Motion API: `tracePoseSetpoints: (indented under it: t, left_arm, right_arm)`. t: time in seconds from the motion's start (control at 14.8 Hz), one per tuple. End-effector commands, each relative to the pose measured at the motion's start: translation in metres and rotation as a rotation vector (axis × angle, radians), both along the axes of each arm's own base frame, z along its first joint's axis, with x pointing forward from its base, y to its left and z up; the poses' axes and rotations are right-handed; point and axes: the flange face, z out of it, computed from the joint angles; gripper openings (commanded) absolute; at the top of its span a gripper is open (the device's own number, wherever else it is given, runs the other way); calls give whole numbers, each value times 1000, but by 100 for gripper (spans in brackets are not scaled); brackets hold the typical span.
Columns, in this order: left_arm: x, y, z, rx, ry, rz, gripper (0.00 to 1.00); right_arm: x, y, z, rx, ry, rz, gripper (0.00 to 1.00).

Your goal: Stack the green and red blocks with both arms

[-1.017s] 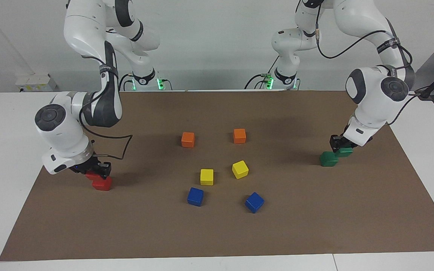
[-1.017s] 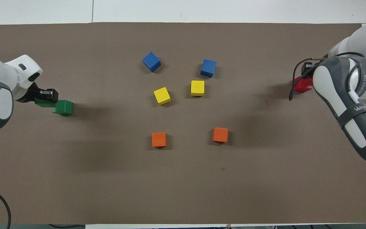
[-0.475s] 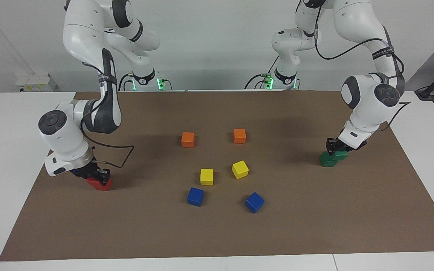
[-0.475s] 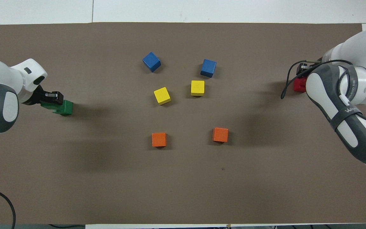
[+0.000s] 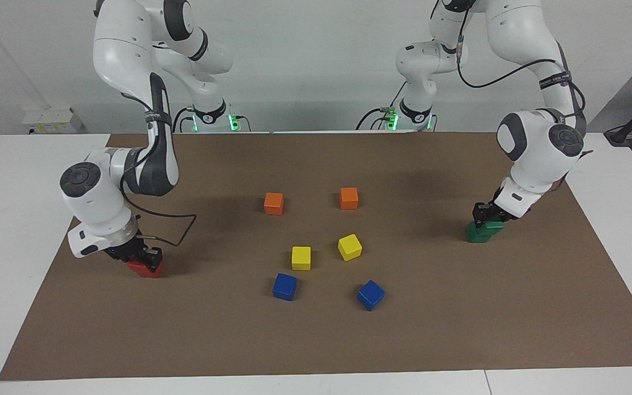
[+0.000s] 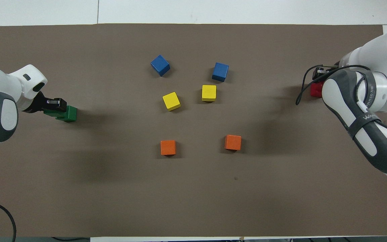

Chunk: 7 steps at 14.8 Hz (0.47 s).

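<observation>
My left gripper [image 5: 486, 215] is shut on a dark green block [image 5: 492, 224] and holds it on top of the second green block [image 5: 476, 235], shifted a little off its middle, at the left arm's end of the mat. The overhead view shows the left gripper [image 6: 55, 103] and the lower green block [image 6: 70, 114]. My right gripper [image 5: 143, 257] is shut on a red block, mostly hidden under its fingers, right over the second red block [image 5: 141, 269] at the right arm's end. In the overhead view, the right gripper [image 6: 319, 72] and the red blocks [image 6: 315, 90] are partly hidden by the arm.
In the middle of the brown mat [image 5: 316, 340] lie two orange cubes [image 5: 274, 203] [image 5: 349, 198], two yellow cubes [image 5: 301, 258] [image 5: 350, 247] and two blue cubes [image 5: 284, 286] [image 5: 370, 295], the orange ones nearest to the robots.
Both grippers have lowered their blocks onto the matching blocks: the held green one now overlaps the lower green, and the held red one now covers the lower red.
</observation>
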Motion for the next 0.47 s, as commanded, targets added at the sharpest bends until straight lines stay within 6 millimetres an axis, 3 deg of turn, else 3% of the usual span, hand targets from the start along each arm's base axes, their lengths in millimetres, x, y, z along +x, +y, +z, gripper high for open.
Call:
tracePoseSetpoints:
  t: [0.0,0.41]
  left_arm:
    - [-6,1,4,-17,-30,-15,0]
    - [-7,0,-3,-17,-22,-21,0]
  right_arm:
    - [-8,0,-7,18,-10,-21,100]
    - [-10,-1,-3,18,1,-15,100]
